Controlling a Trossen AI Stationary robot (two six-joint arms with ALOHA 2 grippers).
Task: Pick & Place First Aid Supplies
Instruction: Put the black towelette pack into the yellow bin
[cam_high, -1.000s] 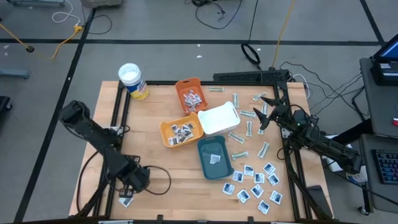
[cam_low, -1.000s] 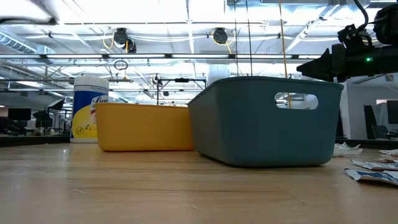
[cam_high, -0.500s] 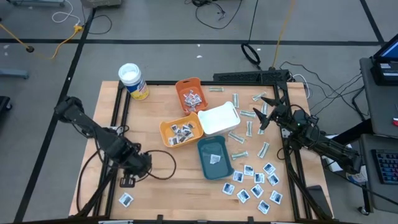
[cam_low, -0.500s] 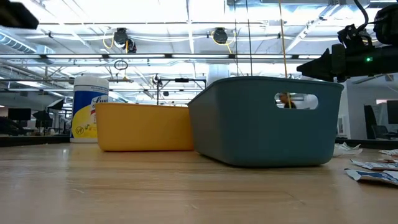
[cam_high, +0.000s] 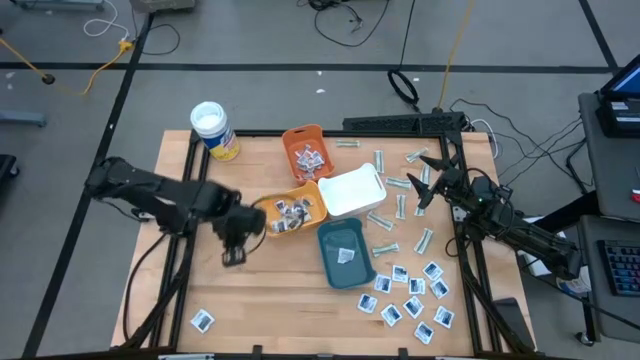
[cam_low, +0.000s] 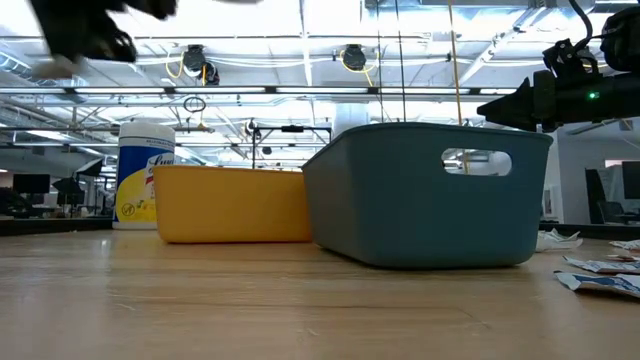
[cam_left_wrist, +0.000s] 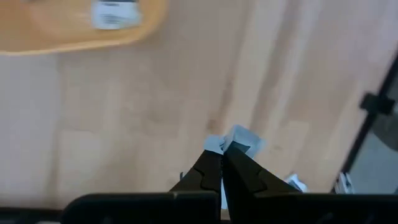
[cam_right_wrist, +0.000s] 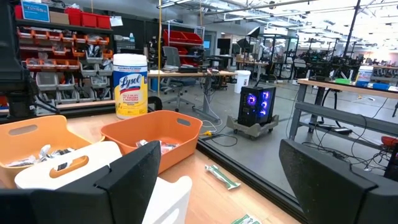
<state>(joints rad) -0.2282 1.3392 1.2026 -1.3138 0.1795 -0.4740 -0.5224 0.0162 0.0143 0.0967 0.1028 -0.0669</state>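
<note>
We see the left gripper (cam_high: 234, 257) held above the table (cam_high: 270, 290), just beside the near-left corner of the yellow-orange tray (cam_high: 289, 212), with its jaws closed on a small square white sachet (cam_left_wrist: 235, 140) that shows at the fingertips in the left wrist view, the bare wood beneath it. In the low view this gripper (cam_low: 85, 38) appears high up, dark and blurred. The yellow-orange tray holds several sachets, as does the orange tray (cam_high: 305, 151) behind it; the white tray (cam_high: 352, 191) sits between them to the right, and the teal tray (cam_high: 345, 252) in front has one sachet in it. One loose sachet (cam_high: 202, 321) lies alone near the table's front left edge. A cluster of square sachets with blue print (cam_high: 410, 295) lies spread at the front right, and narrow pale grey-green strips (cam_high: 384, 221) are scattered to the right of the white and teal trays. The right gripper (cam_high: 428, 183) hangs over those strips with its jaws spread wide and nothing between them. A white-lidded canister (cam_high: 212, 130) with a yellow label stands at the back left corner of the table.
</note>
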